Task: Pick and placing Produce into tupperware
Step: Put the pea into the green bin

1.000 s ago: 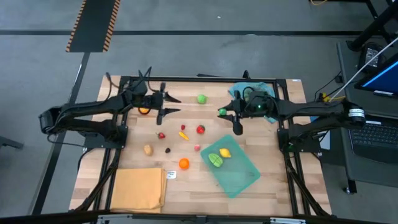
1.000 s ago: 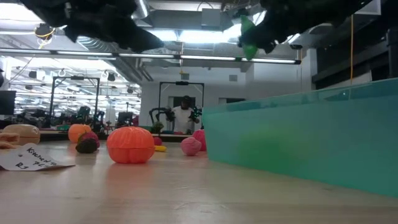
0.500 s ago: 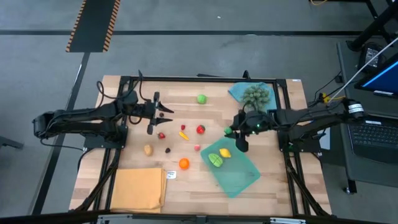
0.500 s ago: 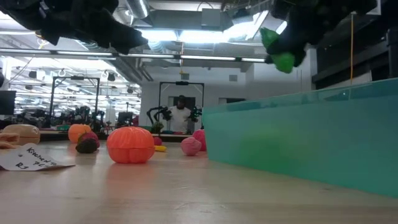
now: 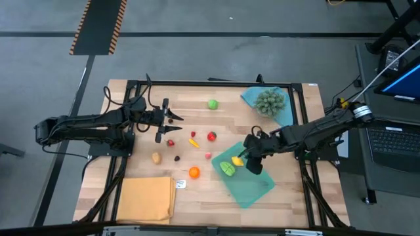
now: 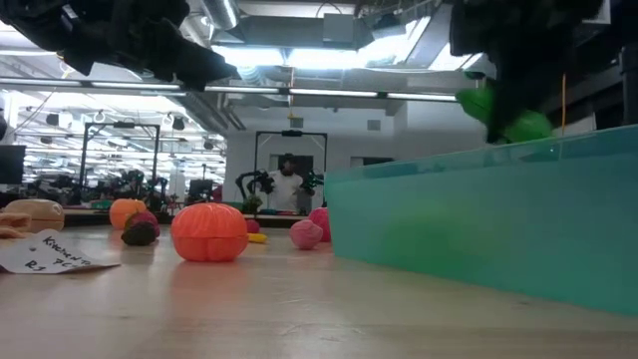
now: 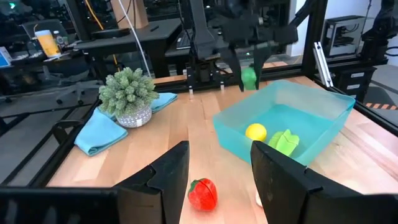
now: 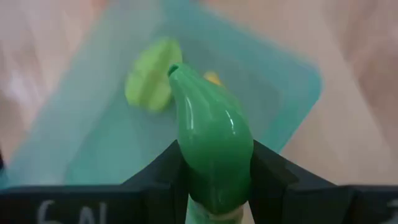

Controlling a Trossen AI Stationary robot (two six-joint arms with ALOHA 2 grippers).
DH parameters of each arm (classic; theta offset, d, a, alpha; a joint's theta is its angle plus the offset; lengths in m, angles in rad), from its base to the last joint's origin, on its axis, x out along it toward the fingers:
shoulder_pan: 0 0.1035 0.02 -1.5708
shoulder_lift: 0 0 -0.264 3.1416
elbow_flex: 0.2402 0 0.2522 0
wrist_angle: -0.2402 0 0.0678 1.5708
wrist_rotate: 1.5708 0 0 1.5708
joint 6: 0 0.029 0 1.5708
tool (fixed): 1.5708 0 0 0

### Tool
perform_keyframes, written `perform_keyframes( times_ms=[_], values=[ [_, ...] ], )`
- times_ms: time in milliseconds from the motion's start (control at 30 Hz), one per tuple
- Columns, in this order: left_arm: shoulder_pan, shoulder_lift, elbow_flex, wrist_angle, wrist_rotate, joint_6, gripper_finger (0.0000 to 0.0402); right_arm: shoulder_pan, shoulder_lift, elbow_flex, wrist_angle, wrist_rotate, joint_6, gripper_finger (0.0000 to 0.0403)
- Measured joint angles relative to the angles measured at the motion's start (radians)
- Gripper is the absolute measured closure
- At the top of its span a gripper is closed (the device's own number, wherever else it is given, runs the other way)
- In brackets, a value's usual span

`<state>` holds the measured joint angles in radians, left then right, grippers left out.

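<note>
The teal tupperware (image 5: 252,183) lies on the table's right half. A yellow piece (image 5: 237,160) and a yellow-green piece (image 5: 227,168) lie in it. My right gripper (image 5: 251,157) hangs over its far end, shut on a glossy green produce piece (image 8: 211,137). The same piece (image 6: 503,115) shows above the rim in the low view. My left gripper (image 5: 169,128) stands open at the table's left, nothing between its fingers (image 7: 168,180). Loose produce lies between the arms: a green ball (image 5: 212,103), a red piece (image 5: 212,136) and an orange (image 5: 194,172). My right gripper pinches the green piece between its two fingers, on the two sides of its broad end (image 8: 186,168). Its pointed end (image 8: 175,71) sticks out past the fingertips. The fingers slant down from the table's right. The piece is lifted clear above the tupperware's inside.
A spiky grey-green potted plant stands on a blue cloth (image 5: 252,97) at the far right. An orange-yellow cloth (image 5: 147,198) lies at the near left, a white label (image 5: 181,184) beside it. Smaller pieces lie near the middle: tan (image 5: 156,157), dark (image 5: 176,157), pink (image 5: 208,155).
My right gripper has carried the green piece from beside the spiky plant toward the table's near edge, sinking and tipping downward, and now hangs over the tupperware. My left gripper has drawn back a little toward the table's left and near side, then kept still.
</note>
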<state>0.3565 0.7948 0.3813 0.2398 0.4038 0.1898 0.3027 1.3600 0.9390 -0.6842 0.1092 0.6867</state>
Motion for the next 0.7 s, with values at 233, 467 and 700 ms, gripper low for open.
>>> perform_keyframes(
  times_ms=[233, 467, 700],
  values=[
    [0.0, 0.0, -0.001, -0.003, 0.0, 0.003, 0.0236, 0.055, 0.127, 0.043, -0.004, -0.132, 0.074, 0.0284],
    [0.0, 0.001, -0.001, -0.004, -0.002, 0.003, 0.0236, 0.111, 0.189, 0.046, 0.02, -0.205, 0.205, 0.0284],
    [0.0, 0.001, -0.001, -0.006, -0.002, 0.003, 0.0236, 0.154, 0.271, 0.046, 0.079, -0.242, 0.251, 0.0284]
  ],
)
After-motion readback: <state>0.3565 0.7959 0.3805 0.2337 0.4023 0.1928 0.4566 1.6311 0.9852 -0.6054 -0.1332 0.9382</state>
